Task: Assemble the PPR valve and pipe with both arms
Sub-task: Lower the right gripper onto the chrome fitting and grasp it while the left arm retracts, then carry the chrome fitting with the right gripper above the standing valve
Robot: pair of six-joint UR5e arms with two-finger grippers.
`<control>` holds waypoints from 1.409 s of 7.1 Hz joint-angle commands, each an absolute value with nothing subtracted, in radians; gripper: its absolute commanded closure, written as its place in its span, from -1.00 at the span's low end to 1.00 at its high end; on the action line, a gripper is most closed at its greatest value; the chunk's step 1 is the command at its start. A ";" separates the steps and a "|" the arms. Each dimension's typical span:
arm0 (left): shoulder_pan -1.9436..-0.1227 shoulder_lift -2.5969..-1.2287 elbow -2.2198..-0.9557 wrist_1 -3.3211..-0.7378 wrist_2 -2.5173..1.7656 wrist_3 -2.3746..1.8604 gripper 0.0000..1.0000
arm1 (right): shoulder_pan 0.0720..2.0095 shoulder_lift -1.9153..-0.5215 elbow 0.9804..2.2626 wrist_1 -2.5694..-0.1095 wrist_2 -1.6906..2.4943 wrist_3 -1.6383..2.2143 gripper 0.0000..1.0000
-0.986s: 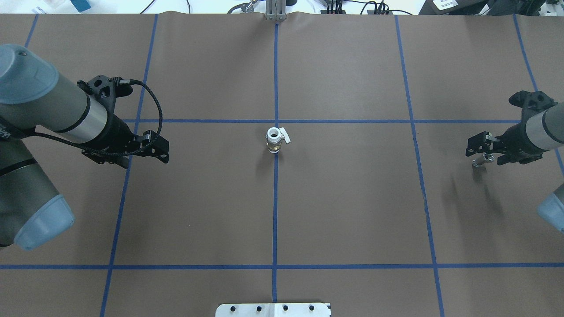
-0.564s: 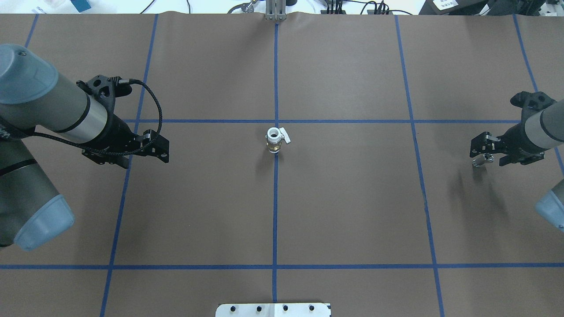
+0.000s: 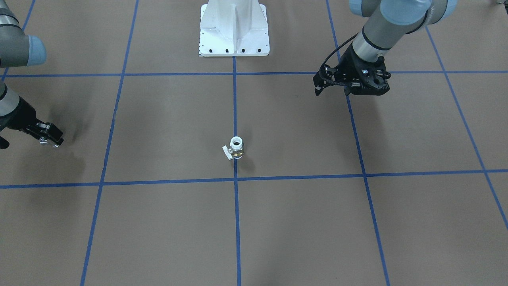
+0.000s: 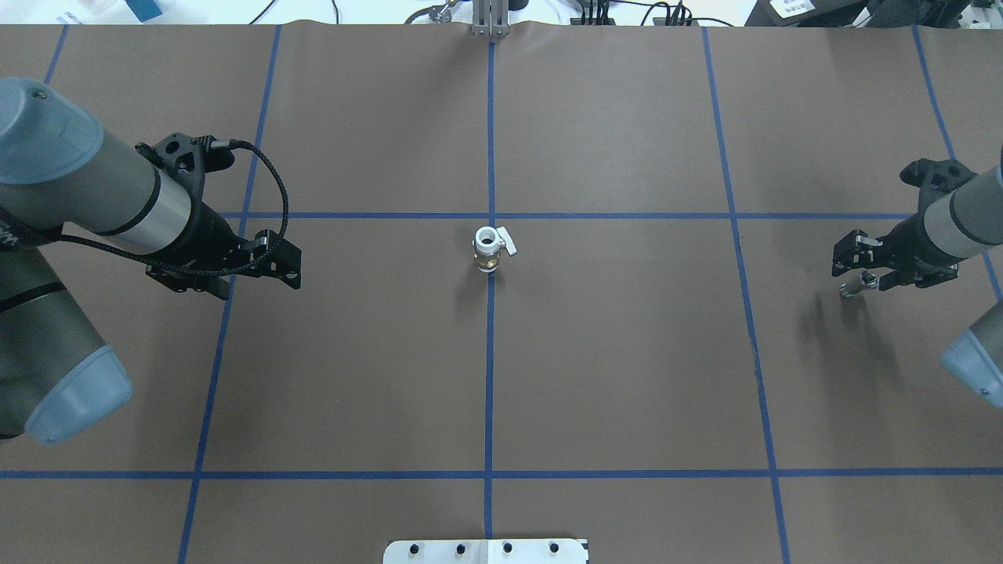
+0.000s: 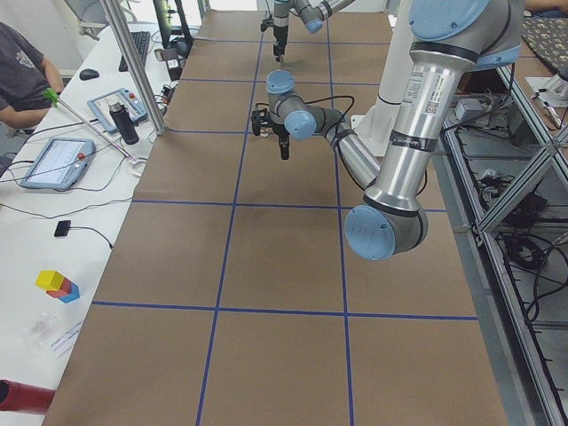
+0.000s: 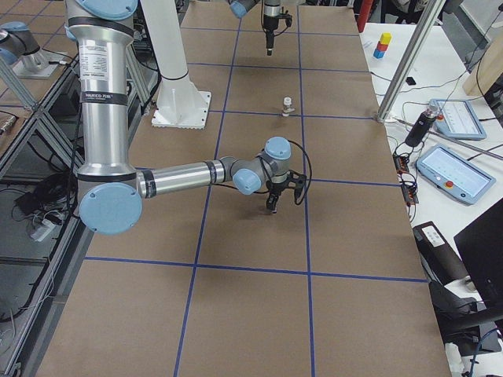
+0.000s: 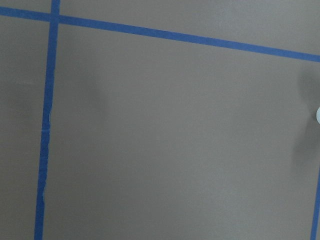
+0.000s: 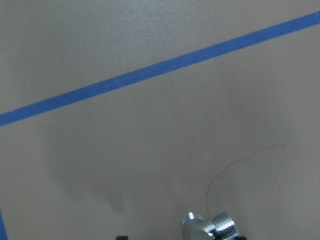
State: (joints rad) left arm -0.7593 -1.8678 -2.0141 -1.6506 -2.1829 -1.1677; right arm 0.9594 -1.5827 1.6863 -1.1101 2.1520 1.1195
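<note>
The PPR valve (image 4: pixel 487 249) stands upright at the table's centre, white ring end up, its lever to one side; it also shows in the front-facing view (image 3: pixel 236 147). My right gripper (image 4: pixel 858 270) is far to the right of it, closing around the chrome pipe (image 4: pixel 854 287), which lies on the table and is not yet held. The pipe shows at the bottom edge of the right wrist view (image 8: pixel 212 227) and in the front-facing view (image 3: pixel 50 143). My left gripper (image 4: pixel 295 268) hovers well to the left of the valve, open and empty.
The white bolted pedestal (image 3: pixel 234 31) stands at the robot's side of the table. Blue tape lines (image 4: pixel 490 352) cross the brown cover in a grid. Tablets and cables (image 6: pixel 452 169) lie on the operators' bench beyond the far edge.
My right arm has shifted slightly with its gripper now closing around the pipe. The left arm and the valve have not moved.
</note>
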 commanded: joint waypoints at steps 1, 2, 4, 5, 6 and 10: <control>-0.759 -1.870 -2.014 -1.651 -2.183 -1.170 -1.00 | 0.962 -1.586 1.687 -1.109 2.154 1.117 0.03; -0.759 -1.870 -2.014 -1.651 -2.183 -1.170 -1.00 | 0.965 -1.588 1.689 -1.108 2.154 1.117 0.48; -0.759 -1.871 -2.016 -1.651 -2.183 -1.172 -1.00 | 0.991 -1.591 1.703 -1.112 2.173 1.114 1.00; -0.768 -1.862 -2.019 -1.651 -2.187 -1.157 -1.00 | 1.018 -1.586 1.719 -1.115 2.225 1.118 1.00; -0.797 -1.827 -2.048 -1.651 -2.192 -1.113 -1.00 | 1.023 -1.572 1.732 -1.118 2.232 1.126 1.00; -1.024 -1.544 -2.068 -1.655 -2.313 -0.774 -1.00 | 0.967 -1.201 1.782 -1.518 2.218 1.248 1.00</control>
State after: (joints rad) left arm -0.9502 -1.6114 -2.0956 -1.6502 -2.2638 -0.8493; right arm 1.0043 -1.3241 1.7540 -1.3718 2.2277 1.2052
